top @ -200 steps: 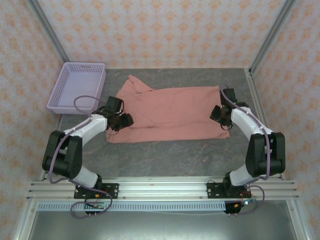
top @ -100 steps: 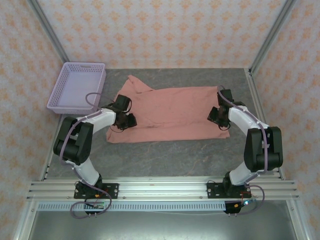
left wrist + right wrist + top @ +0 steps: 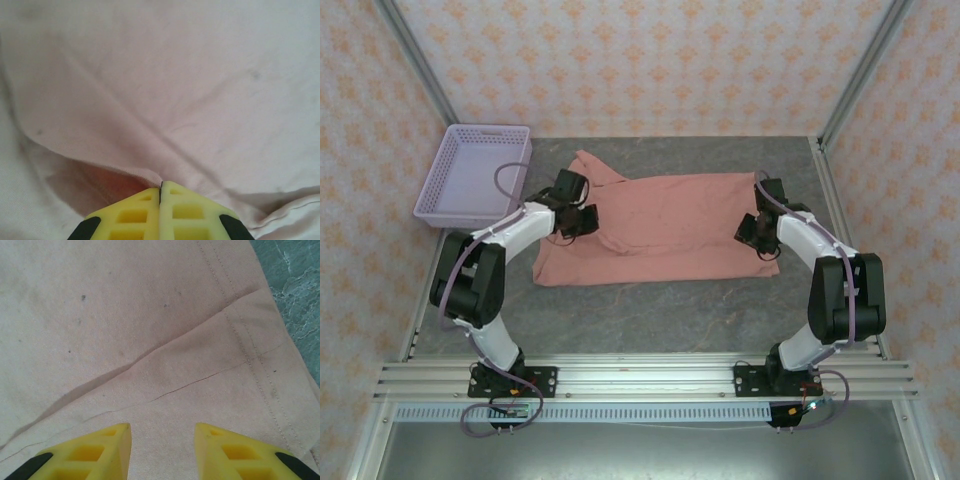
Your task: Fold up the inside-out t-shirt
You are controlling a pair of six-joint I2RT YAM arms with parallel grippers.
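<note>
The inside-out t-shirt [image 3: 660, 230] is lying flat on the table [image 3: 650, 310], its long axis running left to right between the arms, while the left gripper [image 3: 160, 186] is pinching a fold near its left end and the right gripper [image 3: 162, 432] is hovering with jaws apart over its right hem.

The t-shirt [image 3: 670, 225] is made of soft, matt salmon-pink cloth, fine-grained, with stitched hems and shallow creases. The table [image 3: 650, 310] is surfaced in a grey, mottled, stone-like finish, dull throughout. The basket [image 3: 475, 175] is moulded in perforated lavender plastic. The fingers [image 3: 132, 215] of the left gripper [image 3: 160, 189] and the right gripper [image 3: 162, 426] are formed in matt yellow plastic. The front rails [image 3: 650, 378] are made of ribbed bare metal.
</note>
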